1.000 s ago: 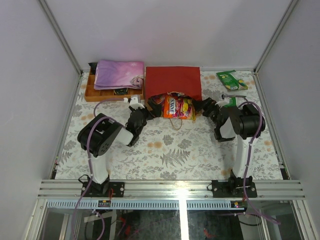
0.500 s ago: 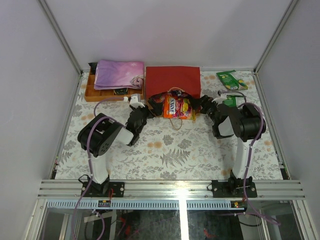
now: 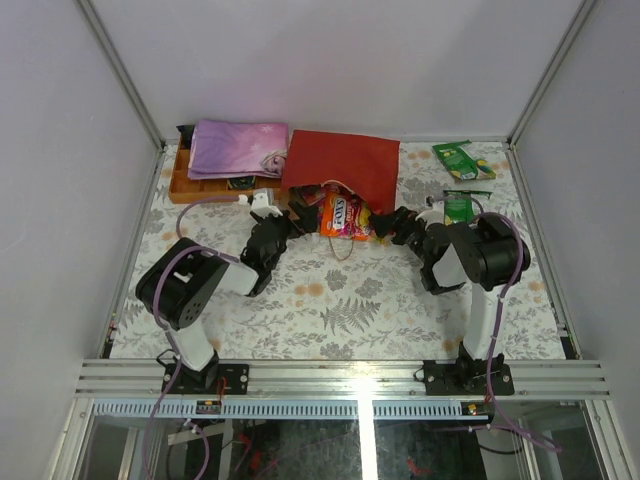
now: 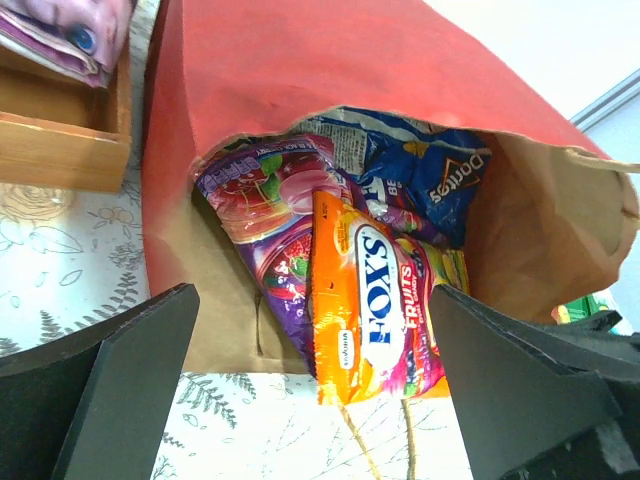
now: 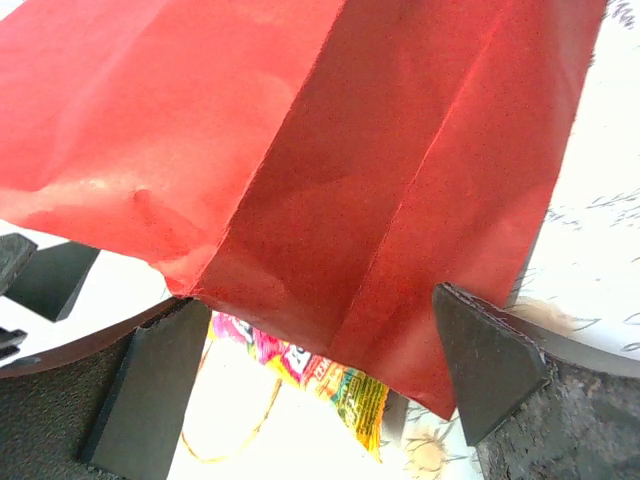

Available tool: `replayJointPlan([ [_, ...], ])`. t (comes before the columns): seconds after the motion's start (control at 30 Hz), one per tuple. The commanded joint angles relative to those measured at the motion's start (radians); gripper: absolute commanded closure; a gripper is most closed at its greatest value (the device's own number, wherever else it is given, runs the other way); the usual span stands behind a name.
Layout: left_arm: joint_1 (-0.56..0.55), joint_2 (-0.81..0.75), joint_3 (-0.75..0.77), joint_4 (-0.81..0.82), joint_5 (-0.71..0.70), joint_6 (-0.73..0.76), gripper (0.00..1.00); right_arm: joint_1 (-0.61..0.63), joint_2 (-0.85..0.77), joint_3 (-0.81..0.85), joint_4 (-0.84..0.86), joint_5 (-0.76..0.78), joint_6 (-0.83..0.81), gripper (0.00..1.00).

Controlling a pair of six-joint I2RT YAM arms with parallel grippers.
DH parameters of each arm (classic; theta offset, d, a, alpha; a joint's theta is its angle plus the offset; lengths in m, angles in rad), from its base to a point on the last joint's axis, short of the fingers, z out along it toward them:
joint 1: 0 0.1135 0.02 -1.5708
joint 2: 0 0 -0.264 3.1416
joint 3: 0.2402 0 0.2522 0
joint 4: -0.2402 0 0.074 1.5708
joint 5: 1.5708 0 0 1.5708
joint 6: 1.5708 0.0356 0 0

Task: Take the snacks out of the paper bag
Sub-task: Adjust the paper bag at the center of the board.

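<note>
One paper bag (image 3: 345,160), at least three packets (image 4: 375,300) inside, two green packets (image 3: 463,159), one box (image 3: 185,187), one cloth (image 3: 235,148).

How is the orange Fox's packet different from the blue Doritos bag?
The orange Fox's packet is bright orange; the blue Doritos bag is dark blue. The orange packet lies on top, poking out of the mouth of the paper bag, while the blue one sits deeper inside. The orange packet shows almost whole; the blue bag is partly hidden behind the purple packet and others. Both are shiny.
</note>
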Motion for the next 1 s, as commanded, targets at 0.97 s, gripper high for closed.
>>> replayJointPlan([
  [0.97,-0.003,-0.608,-0.135,-0.679,-0.227,-0.129,0.0,0.369,-1.202,-0.305,-1.084,0.483,-0.06,0.02],
])
